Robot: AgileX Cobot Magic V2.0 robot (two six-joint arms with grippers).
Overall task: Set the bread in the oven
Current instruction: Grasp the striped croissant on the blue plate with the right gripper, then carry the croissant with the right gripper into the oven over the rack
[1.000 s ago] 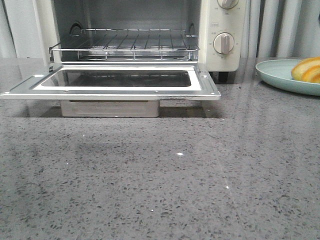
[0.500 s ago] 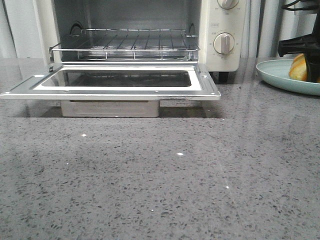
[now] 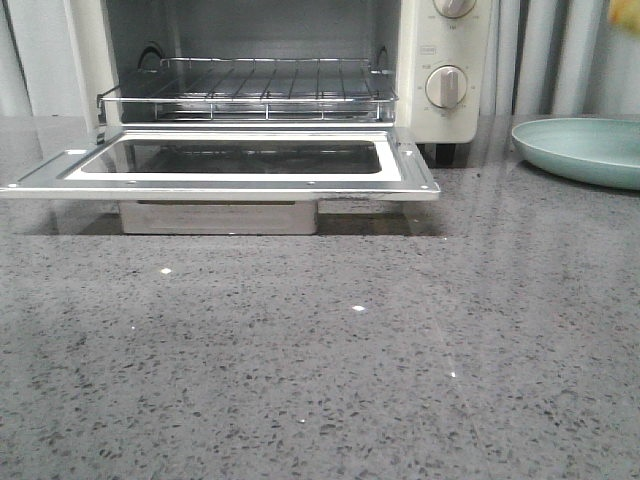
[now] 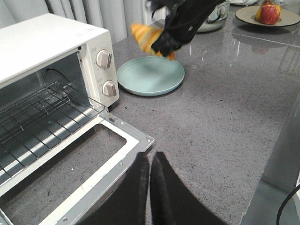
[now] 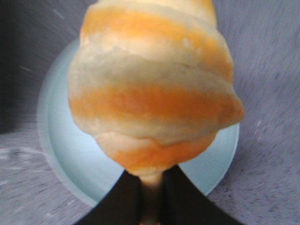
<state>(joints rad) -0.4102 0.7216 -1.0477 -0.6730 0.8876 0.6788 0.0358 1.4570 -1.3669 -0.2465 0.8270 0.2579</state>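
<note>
Up close in the right wrist view, the bread (image 5: 152,93) fills most of the picture: a plump roll, pale cream bands alternating with orange-brown stripes, crust slightly glossy, tapering toward one side. Right end effector (image 5: 151,197) closed on the bread; both dark fingers (image 5: 180,197) pinch its lower end, so the roll stands out past the fingertips.

Bread is in the air, above the plate (image 5: 65,154), not touching it. From the left wrist view the same: roll (image 4: 146,37) held up by the right end effector (image 4: 166,44), over the far rim of the pale green plate (image 4: 151,75). Plate bare, round, shallow. In the front view only a small yellow sliver (image 3: 625,12) shows at the picture's upper edge, above the plate (image 3: 580,150).

Oven (image 4: 56,61) sits just beside the plate, cream-white, two round dials (image 4: 104,58) on the panel nearest the plate. Door (image 3: 230,165) folded down flat, glass pane facing up. Wire rack (image 3: 250,85) inside, pulled partly forward. Bread well apart from the oven opening.

Left end effector (image 4: 149,178) closed on nothing, fingers pressed together, hanging over the table (image 4: 220,122) near the corner of the open door.

Second plate with red-yellow fruit (image 4: 269,13) on the table beyond the green plate.
</note>
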